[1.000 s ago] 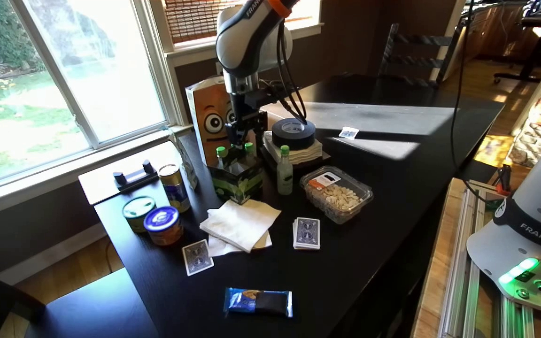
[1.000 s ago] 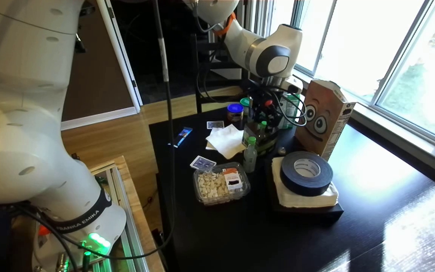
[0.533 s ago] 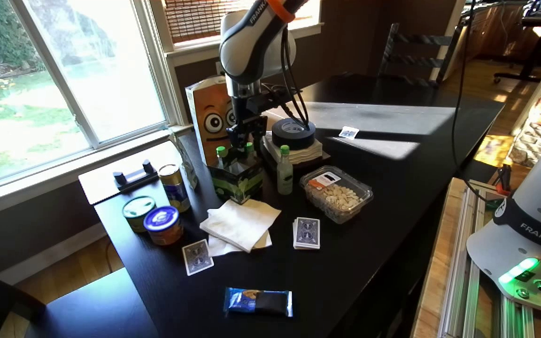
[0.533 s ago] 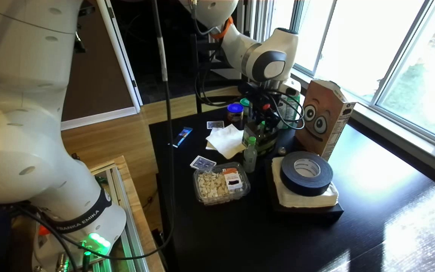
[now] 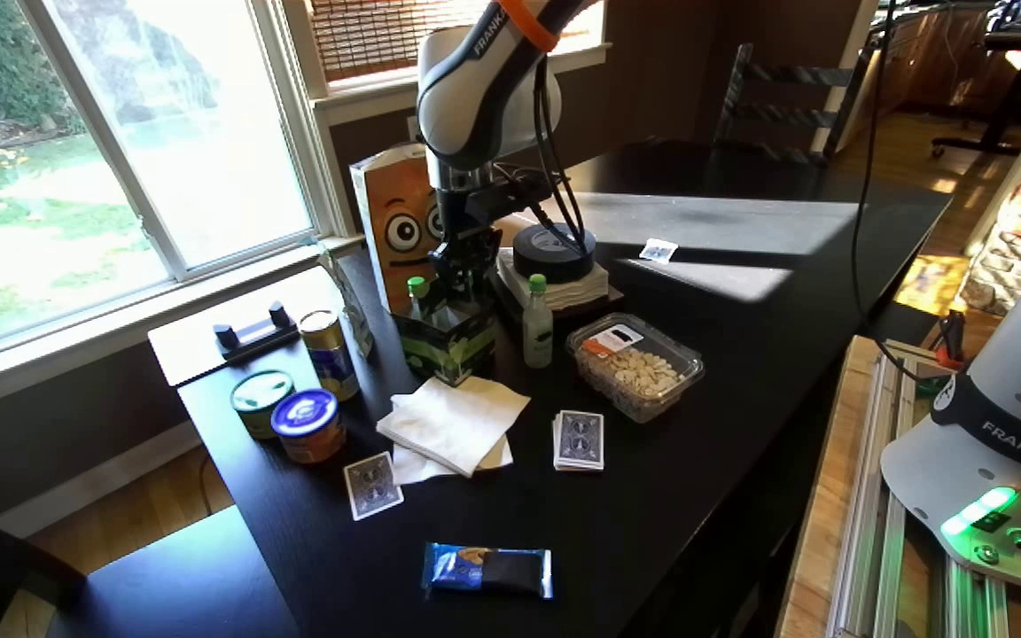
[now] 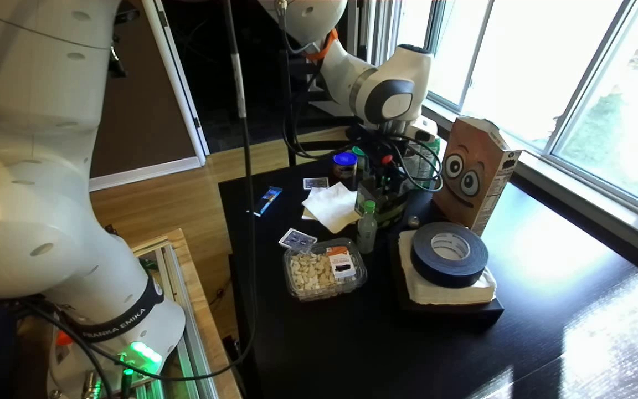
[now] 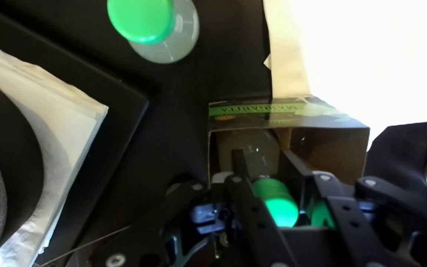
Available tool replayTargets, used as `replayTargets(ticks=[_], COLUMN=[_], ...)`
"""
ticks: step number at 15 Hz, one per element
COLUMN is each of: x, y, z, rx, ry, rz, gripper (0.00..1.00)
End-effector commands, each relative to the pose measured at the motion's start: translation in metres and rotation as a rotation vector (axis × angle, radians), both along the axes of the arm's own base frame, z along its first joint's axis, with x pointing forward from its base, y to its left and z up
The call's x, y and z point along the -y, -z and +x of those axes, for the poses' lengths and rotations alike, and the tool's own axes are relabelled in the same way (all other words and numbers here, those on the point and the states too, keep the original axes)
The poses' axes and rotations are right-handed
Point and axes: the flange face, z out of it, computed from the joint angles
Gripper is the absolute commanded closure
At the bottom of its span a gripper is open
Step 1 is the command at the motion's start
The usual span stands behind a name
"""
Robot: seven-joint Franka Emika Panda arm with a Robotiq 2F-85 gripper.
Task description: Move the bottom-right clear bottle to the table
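Inside the small green carton [image 7: 289, 113], the clear bottle [image 7: 261, 146] stands with its green cap up. My gripper [image 7: 264, 161] reaches down over it, with a finger on each side of the neck and cap, shut on it. In an exterior view the gripper [image 5: 459, 285] hides that bottle's cap. A second green-capped bottle [image 5: 417, 297] is also in the carton. Another pale bottle [image 5: 538, 332] stands upright on the dark table [image 5: 617, 523], beside the carton; the wrist view shows this standing bottle [image 7: 171, 46] too.
A roll of tape [image 6: 450, 255] rests on a napkin stack right of the carton. A nut tub [image 5: 639, 368], napkins [image 5: 457, 421], cards [image 5: 580, 440], a cookie pack [image 5: 488, 570] and jars [image 5: 308, 425] lie around. Behind stands a cartoon-faced box [image 6: 471, 172].
The gripper has come down onto the carton and its fingers have closed around the bottle. The green cap visible beneath it earlier is now covered. Other objects have not moved.
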Motion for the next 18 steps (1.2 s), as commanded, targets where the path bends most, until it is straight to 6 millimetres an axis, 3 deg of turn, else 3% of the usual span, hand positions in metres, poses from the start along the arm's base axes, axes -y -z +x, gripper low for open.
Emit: replayTargets(ticks=[1, 5, 8, 12, 14, 18], x=[-0.007, -0.013, -0.013, -0.005, 0.002, 0.02], y=[-0.028, -0.086, -0.142, -0.199, -0.213, -0.194], z=[-0.015, -0.026, -0.03, -0.033, -0.033, -0.031], rx=[0.028, 0.073, 0.115, 0.142, 0.139, 0.104], ry=[-0.016, -0.025, -0.021, 0.006, 0.034, 0.102], rz=[-0.009, -0.015, -0.032, -0.039, -0.057, -0.047], gripper=[0.93, 0.93, 0.93, 0.93, 0.93, 0.93])
